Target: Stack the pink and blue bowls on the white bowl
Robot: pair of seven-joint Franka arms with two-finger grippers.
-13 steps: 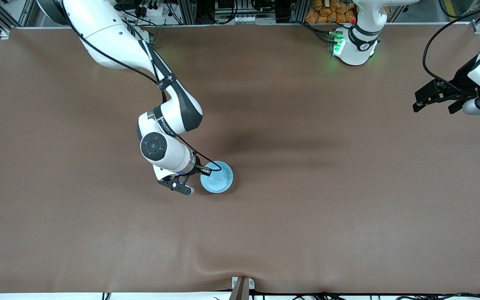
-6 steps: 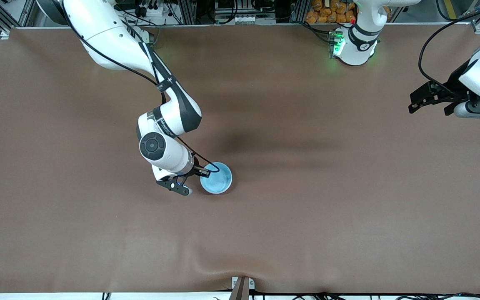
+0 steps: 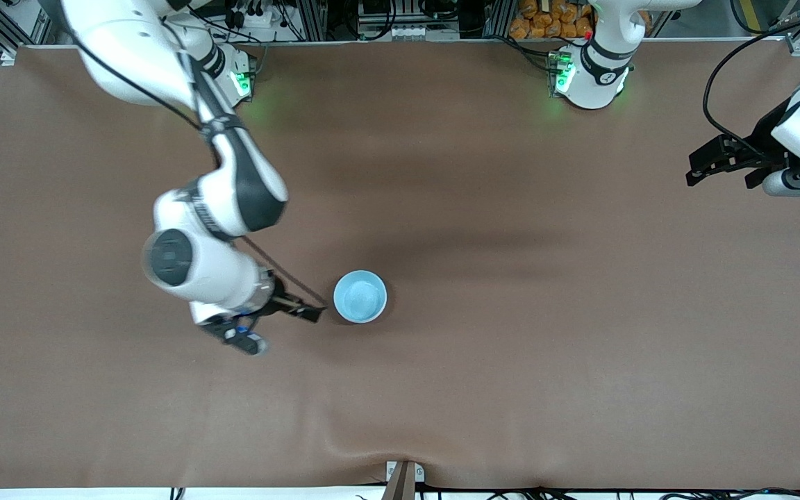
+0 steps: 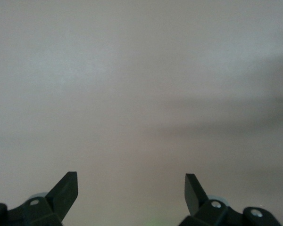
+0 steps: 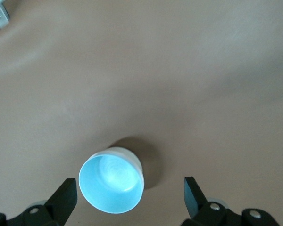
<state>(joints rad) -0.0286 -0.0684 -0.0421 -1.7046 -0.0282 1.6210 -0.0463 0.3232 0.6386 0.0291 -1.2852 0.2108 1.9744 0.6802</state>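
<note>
The light blue bowl [image 3: 360,296] stands upright at the table's middle, and also shows in the right wrist view [image 5: 111,186]. A pale whitish wall [image 5: 133,159] shows under its rim; I cannot tell whether that is the white bowl. No pink bowl shows in any view. My right gripper [image 3: 306,312] is open and empty, beside the blue bowl toward the right arm's end, clear of its rim; its fingertips [image 5: 68,188] frame the bowl in the wrist view. My left gripper [image 3: 723,170] is open and empty, waiting over the left arm's end of the table; its wrist view shows only bare mat.
The brown mat [image 3: 511,361] covers the whole table, with a wrinkle near the front edge. A small metal bracket [image 3: 403,476] sits at the front edge's middle. The arm bases [image 3: 591,76] stand along the back edge.
My right gripper let go of the blue bowl's rim and drew back toward the right arm's end. The bowl stayed put. The left arm shifted only slightly.
</note>
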